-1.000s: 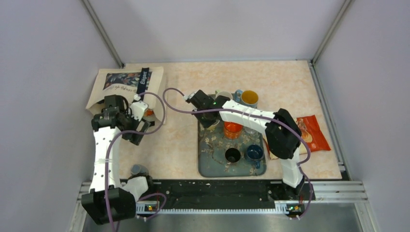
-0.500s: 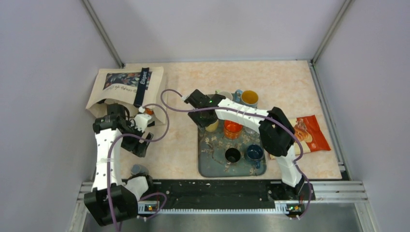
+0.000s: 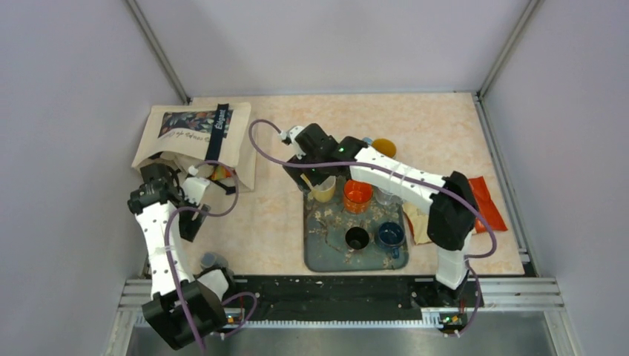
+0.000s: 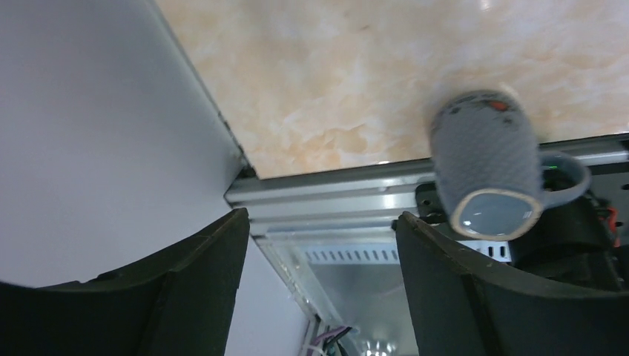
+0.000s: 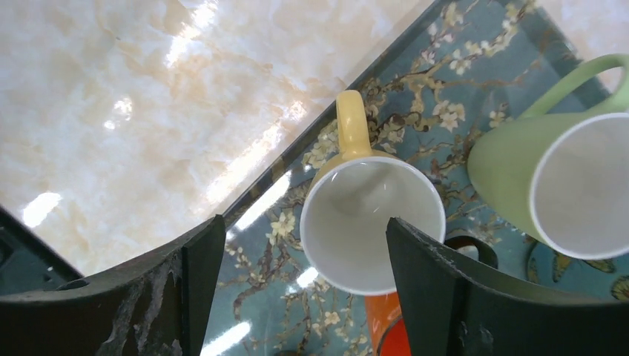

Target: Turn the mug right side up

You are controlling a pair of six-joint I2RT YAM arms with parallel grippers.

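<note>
Since a second ago my right end effector (image 5: 304, 222) has drawn back and hangs open over the yellow mug (image 5: 371, 222), which stands mouth-up at the tray's (image 5: 415, 89) corner, but the grey mug near the table's front edge is still upside down, so the turn is still to be done; my left end effector (image 4: 323, 219) is open and empty.

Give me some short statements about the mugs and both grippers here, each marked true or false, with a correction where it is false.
1. The yellow ceramic mug stands mouth up on the blue floral tray. True.
2. The right gripper is shut on the yellow mug's handle. False: its fingers are spread, one on each side of the mug, holding nothing.
3. The grey ceramic mug sits inside the tray. False: it stands on the marbled table, near its front edge.
4. The left gripper is open and empty. True.
</note>
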